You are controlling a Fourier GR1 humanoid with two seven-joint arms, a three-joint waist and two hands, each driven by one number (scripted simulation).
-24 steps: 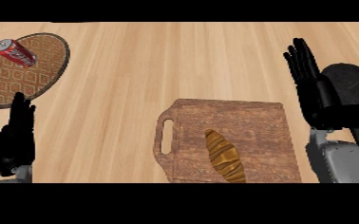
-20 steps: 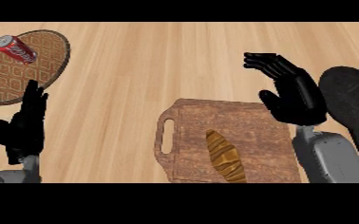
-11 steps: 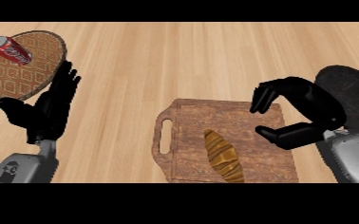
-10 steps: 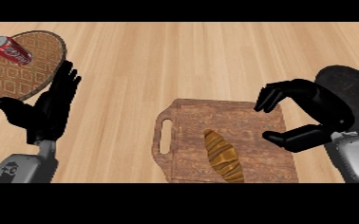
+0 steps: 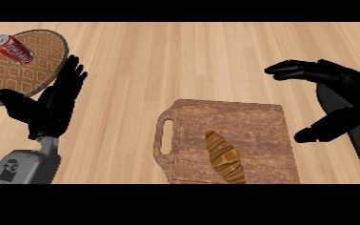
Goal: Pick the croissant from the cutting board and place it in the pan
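Note:
A golden-brown croissant (image 5: 224, 157) lies lengthwise on the wooden cutting board (image 5: 260, 124), near its front edge. My right hand (image 5: 336, 83) hovers open just past the board's right edge, fingers spread toward the left and thumb lower down, up and to the right of the croissant and apart from it. My left hand (image 5: 53, 103) is open at the left with fingers pointing up, its tips near the rim of the round brown patterned placemat (image 5: 38, 64) at the far left.
A red soda can (image 5: 15, 48) lies on the placemat's upper left part. The cutting board has a handle slot (image 5: 167, 136) on its left side. Bare wooden counter (image 5: 183, 57) stretches between the placemat and the board.
My right hand swung down toward the board's right side, curved its fingers, then drifted slightly right. My left hand rose from the lower left edge toward the placemat and has held still lately.

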